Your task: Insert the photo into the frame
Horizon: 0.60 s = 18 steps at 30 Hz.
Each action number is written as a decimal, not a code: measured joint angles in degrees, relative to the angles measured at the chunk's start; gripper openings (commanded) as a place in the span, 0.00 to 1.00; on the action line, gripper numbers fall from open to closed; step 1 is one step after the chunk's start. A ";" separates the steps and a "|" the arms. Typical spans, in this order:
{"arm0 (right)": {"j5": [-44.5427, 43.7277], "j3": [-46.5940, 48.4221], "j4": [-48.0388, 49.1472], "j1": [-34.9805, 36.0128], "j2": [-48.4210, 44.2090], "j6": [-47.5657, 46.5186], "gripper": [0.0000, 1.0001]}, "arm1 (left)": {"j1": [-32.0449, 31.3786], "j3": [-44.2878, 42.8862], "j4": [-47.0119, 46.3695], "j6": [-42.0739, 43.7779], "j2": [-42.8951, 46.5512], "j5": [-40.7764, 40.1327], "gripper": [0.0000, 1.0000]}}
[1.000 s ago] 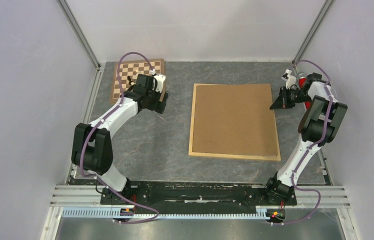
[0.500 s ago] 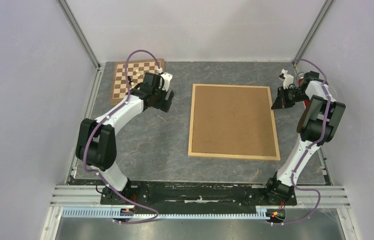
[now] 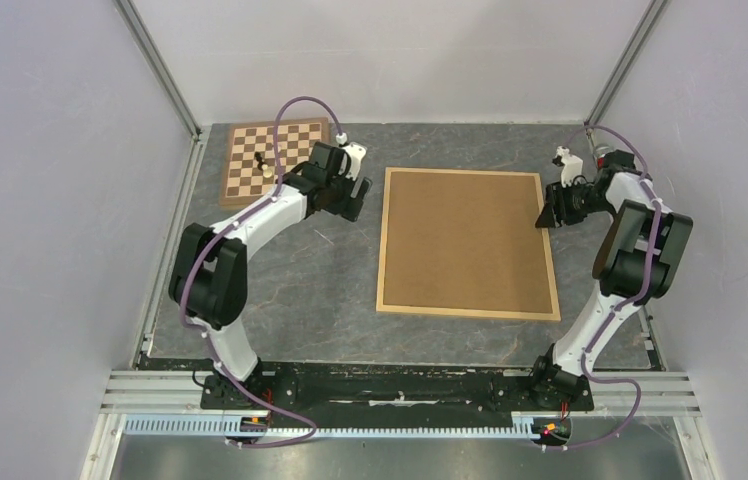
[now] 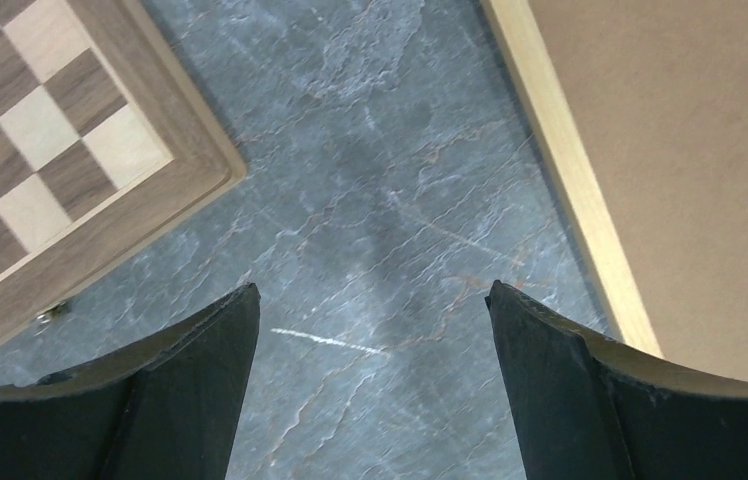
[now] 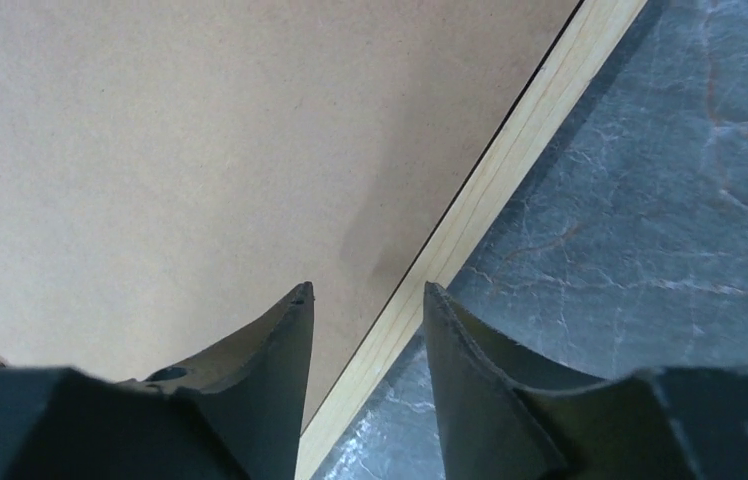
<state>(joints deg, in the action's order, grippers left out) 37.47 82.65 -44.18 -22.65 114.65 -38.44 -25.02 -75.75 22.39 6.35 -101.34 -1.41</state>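
Observation:
The frame [image 3: 383,240] of light wood lies flat at the middle right of the table, filled by a plain brown backing board [image 3: 467,240]. The photo is not in view. My left gripper [image 3: 358,203] is open and empty over bare table, between the chessboard and the frame's left border [image 4: 570,170]; its jaws [image 4: 372,290] stand wide apart. My right gripper [image 3: 547,218] is at the frame's right border [image 5: 510,160]. Its jaws [image 5: 368,288] are narrowly open, with the border below the gap and one finger over the backing board [image 5: 200,150].
A checkered wooden chessboard [image 3: 275,158] lies at the back left with a small dark piece [image 3: 260,160] on it; its corner shows in the left wrist view [image 4: 40,150]. Walls close in the grey marbled table [image 3: 300,290] on the left, back and right.
My left arm has swung right, off the chessboard's corner and towards the frame's left border. My right gripper has stayed at the frame's right border.

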 measured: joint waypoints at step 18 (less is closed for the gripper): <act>-4.74 -15.13 16.76 0.00 -10.47 7.13 0.54 | -6.12 -11.96 0.39 -16.81 -15.98 5.01 0.89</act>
<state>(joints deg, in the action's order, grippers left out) 32.73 67.53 -27.42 -22.65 104.18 -31.31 -31.14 -87.70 22.79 -10.46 -117.32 3.60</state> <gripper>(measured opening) 0.548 0.906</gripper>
